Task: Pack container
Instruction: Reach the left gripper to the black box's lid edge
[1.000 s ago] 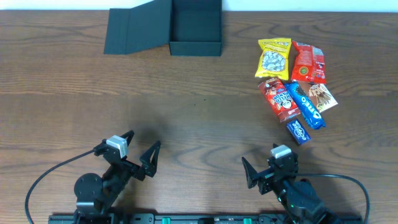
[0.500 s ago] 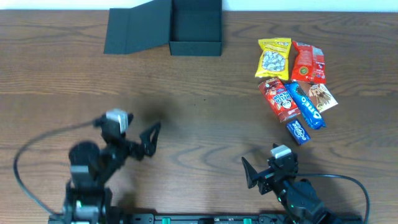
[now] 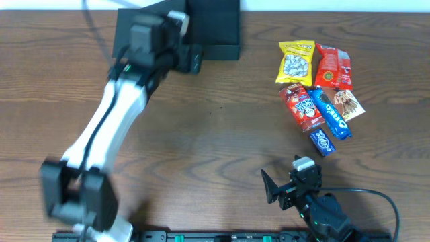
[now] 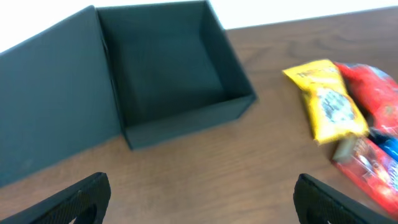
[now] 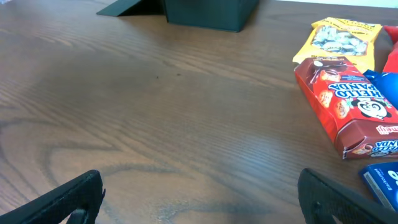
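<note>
Where around container (image 3: 218, 30), brown wood-grain table (image 3: 201, 114).

You are seeing "HELLO PANDA" printed upside down on the red box (image 5: 348, 109), and "OREO" showing on the blue packet (image 3: 330, 112); other packets' print is blurring out.

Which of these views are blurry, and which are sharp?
Overhead: the white-and-black left arm is smeared by motion blur at the dark teal matte cardboard box. Left wrist: everything is soft, that box and the yellow snack packet alike. Right wrist: sharp, clear grain on the brown wooden table, readable print on the red Hello Panda carton.
</note>
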{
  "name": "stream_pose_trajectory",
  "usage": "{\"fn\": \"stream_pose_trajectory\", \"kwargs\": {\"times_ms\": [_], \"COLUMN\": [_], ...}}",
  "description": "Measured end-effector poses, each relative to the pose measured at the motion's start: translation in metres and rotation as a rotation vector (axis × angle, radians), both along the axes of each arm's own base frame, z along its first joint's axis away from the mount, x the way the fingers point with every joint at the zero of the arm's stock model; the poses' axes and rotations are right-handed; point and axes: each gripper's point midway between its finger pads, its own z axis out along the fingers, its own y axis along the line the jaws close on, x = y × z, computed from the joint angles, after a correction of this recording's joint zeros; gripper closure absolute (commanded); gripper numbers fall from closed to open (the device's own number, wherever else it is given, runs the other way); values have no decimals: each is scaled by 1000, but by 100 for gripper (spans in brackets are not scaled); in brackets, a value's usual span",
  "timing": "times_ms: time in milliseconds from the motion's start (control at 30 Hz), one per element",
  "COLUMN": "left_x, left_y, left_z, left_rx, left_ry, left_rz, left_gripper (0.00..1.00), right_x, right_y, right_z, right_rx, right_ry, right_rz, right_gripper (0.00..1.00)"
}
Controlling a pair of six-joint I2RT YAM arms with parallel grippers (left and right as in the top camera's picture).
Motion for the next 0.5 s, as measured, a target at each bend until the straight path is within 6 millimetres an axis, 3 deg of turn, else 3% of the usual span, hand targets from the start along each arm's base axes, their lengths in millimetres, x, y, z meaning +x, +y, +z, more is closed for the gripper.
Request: {"fn": "stream_pose_trajectory", "kwargs": {"times_ms": [100, 167, 267, 500], "left_x": [46, 64, 70, 75], "left_y": [-12, -23, -37, -61], "left_z": [-15, -32, -48, -47], "left_rx": [-30, -102, -195, -374], "left_ry": [22, 68, 111, 164], "left_rz": [48, 67, 68, 95], "left_gripper": [5, 5, 5, 5], "right_x": [0, 0, 0, 0], "right_y": [0, 0, 0, 0], "right_z": [0, 0, 0, 0], "right_rx": [0, 0, 0, 0], "right_ry": [0, 0, 0, 0], "right_rz": [1, 1, 0, 1], "right_gripper": [1, 1, 1, 1]}}
